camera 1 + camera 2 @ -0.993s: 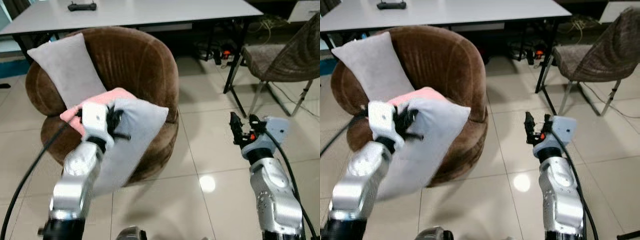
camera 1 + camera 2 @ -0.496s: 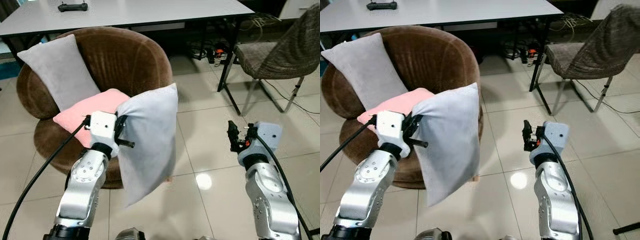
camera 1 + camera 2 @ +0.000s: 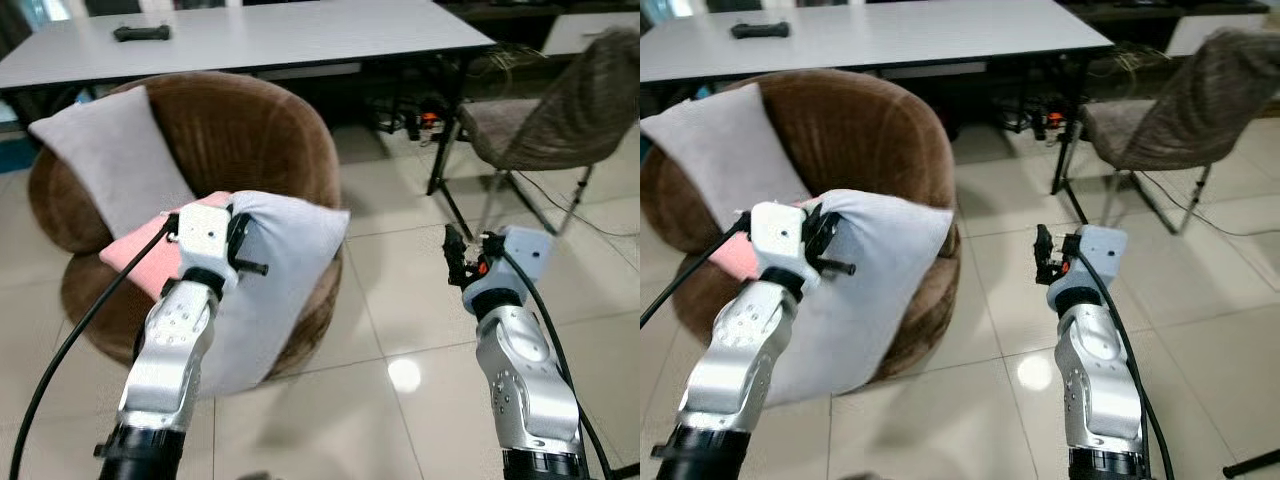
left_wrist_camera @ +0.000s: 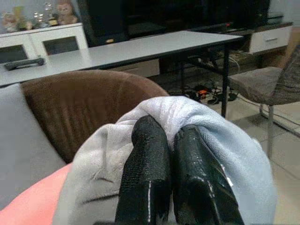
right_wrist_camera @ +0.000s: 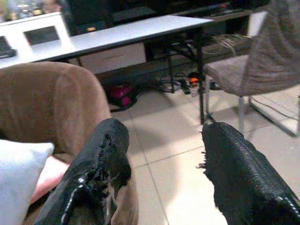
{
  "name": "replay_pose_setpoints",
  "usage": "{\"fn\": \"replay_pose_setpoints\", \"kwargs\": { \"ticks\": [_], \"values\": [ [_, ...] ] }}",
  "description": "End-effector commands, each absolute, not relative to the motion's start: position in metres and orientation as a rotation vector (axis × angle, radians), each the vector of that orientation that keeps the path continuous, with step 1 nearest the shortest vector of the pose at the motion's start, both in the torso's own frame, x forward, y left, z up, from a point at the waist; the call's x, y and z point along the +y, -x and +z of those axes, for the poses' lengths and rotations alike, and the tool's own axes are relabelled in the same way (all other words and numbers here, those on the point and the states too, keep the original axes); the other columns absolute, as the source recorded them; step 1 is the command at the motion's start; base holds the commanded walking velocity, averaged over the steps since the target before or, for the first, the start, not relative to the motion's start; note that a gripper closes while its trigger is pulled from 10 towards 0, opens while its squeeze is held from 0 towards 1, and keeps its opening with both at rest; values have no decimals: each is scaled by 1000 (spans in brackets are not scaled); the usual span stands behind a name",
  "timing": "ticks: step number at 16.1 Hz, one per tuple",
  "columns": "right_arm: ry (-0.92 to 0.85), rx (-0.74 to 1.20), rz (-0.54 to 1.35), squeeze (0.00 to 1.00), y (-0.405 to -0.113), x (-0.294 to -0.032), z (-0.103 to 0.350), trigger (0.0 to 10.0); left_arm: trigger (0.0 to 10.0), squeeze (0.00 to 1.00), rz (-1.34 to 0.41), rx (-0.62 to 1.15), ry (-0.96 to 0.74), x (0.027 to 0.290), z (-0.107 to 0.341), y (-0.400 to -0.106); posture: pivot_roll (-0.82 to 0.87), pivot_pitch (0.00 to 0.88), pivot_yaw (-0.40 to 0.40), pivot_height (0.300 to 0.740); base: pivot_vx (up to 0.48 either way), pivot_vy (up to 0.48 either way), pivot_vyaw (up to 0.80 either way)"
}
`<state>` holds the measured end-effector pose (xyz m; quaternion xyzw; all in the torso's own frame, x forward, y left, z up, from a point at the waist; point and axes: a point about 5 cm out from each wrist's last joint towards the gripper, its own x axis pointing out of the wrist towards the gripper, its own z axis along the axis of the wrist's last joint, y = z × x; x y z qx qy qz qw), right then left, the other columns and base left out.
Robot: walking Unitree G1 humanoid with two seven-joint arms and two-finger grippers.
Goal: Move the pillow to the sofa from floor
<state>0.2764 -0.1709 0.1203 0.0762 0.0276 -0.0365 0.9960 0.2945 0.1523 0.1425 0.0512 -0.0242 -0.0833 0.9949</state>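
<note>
Pale grey fabric of the pillow (image 3: 270, 270) was bunched between the two black fingers (image 4: 147, 178) of the left pincer (image 3: 238, 243), which was clamped tight on one upper corner. The pillow hung clear of the floor (image 3: 400, 330), draped against the front edge of the brown sofa (image 3: 250, 140), its lower part dangling past the seat rim towards 6 o'clock. A pink cushion (image 3: 150, 255) lay on the seat just behind it at 9 o'clock, and a second grey cushion (image 3: 110, 160) leaned on the backrest at 11 o'clock.

The right pincer (image 3: 460, 262) was held out at 3 o'clock over bare tiles, fingers spread wide, holding nothing. A white worktop (image 3: 280, 30) stood beyond the sofa at 12 o'clock and a grey chair (image 3: 550, 120) at 2 o'clock.

Judged step: carry and placement, nearly complete. The next move appeared to call for pushing the pillow further over the seat before release, lest it slide off the rim.
</note>
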Motion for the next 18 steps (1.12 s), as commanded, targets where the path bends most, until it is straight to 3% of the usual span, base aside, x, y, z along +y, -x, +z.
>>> {"fn": "replay_pose_setpoints", "kwargs": {
  "ticks": [1,6,18],
  "values": [
    [-149,60,-99,0,-274,-173,118,10000,10000,0,-182,-116,-94,149,155,-300,-30,0,86,740,382,0,0],
    [-131,54,-97,0,-279,-173,118,10000,10000,0,-199,-148,-91,141,162,-312,-23,0,75,740,391,0,0],
    [-75,34,-21,0,-288,-165,122,10000,10000,0,-153,-164,-116,146,160,-308,11,0,18,740,392,0,0]
  ]
}}
